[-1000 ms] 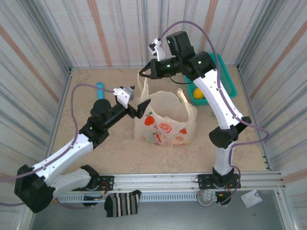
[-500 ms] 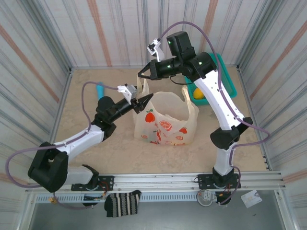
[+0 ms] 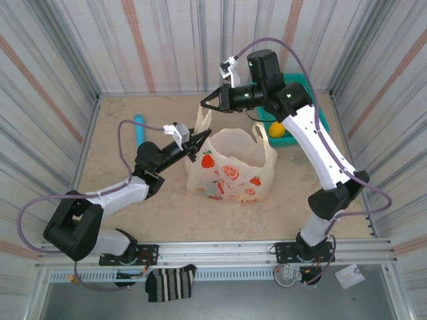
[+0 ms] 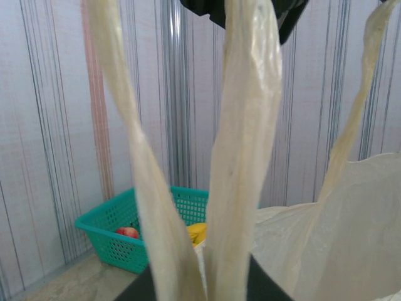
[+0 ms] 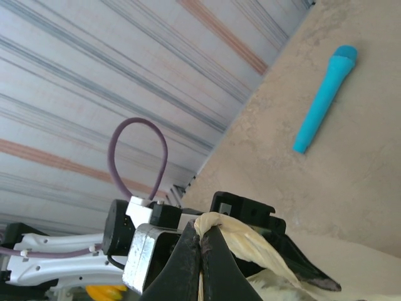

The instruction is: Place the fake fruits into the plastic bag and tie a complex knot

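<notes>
Right gripper [image 5: 202, 243] is clenched on the top of the left loop handle [image 3: 202, 120] of the thin translucent cream-yellow plastic bag [image 3: 230, 177] with fruit prints, standing mid-table. Left gripper [image 3: 197, 139] sits just below and nearer, jaws pinched on the same strands near their base. Handle's long axis runs upward and far between them. Second loop handle [image 3: 257, 130] is free, right of both.

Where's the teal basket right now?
Top view: the teal plastic mesh basket sits in the far right corner, beyond the cream printed plastic bag.
</notes>
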